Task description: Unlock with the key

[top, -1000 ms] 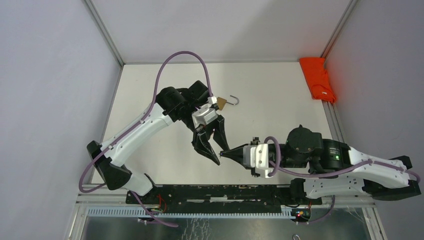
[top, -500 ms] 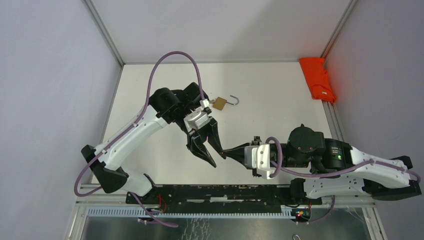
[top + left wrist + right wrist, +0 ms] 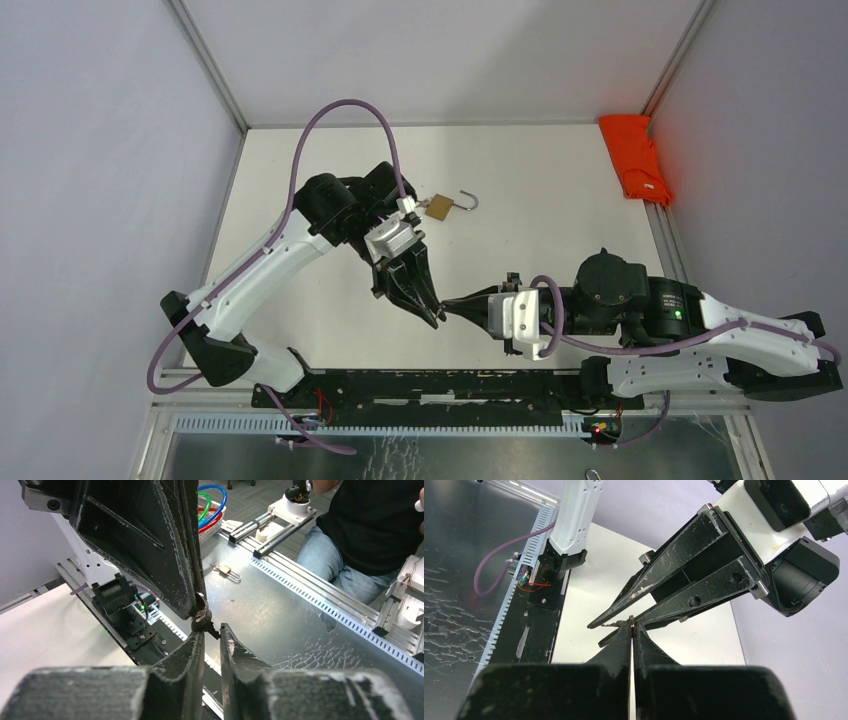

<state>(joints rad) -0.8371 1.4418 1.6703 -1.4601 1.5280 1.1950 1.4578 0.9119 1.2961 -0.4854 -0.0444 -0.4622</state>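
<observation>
R gripper (image 3: 632,626) pinched shut on key (image 3: 201,620), L gripper (image 3: 212,632) slightly open around key tip, padlock (image 3: 438,207) well apart

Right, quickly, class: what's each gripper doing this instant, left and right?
Left gripper: jaws narrowly apart, either side of the key; whether it grips cannot be told.
Right gripper: shut, holding the key.

I can't read any text, label, brand, number or sign in any of my three views.
</observation>
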